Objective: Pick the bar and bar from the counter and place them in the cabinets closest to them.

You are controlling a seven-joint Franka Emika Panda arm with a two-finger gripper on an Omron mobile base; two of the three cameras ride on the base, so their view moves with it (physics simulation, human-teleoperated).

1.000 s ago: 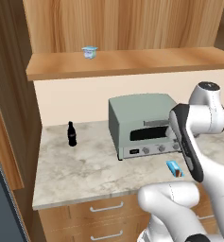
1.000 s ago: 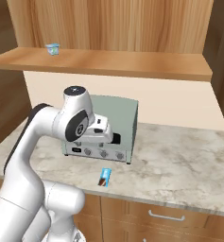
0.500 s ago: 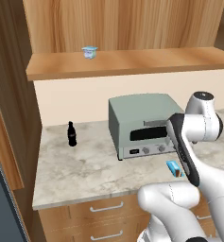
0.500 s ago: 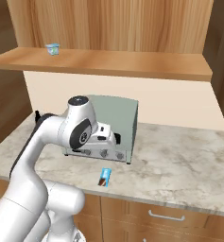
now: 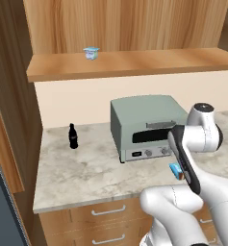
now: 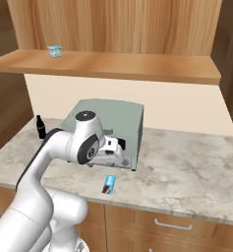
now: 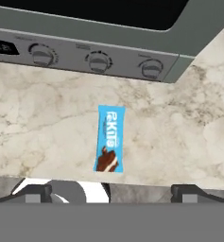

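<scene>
Above the marble counter (image 7: 189, 123), the gripper (image 7: 111, 189) hangs spread wide and empty, fingertips clear of the blue bar (image 7: 110, 138) lying just in front of the toaster oven (image 7: 132, 28).

blue bar (image 7: 109, 138) wrapper with white lettering running lengthwise, not clearly readable, toaster oven (image 7: 99, 35) dial markings too small

We saw a marbled beige stone counter (image 5: 86, 178) running along a cream wall (image 5: 86, 103). A grey-green toaster oven (image 5: 144, 126) with three knobs sat on it, and a small black bottle (image 5: 73, 136) stood well to its left. Below were light wooden drawer fronts (image 5: 106, 216) with silver handles. A tall dark wood panel (image 5: 9, 96) rose at the left.
</scene>
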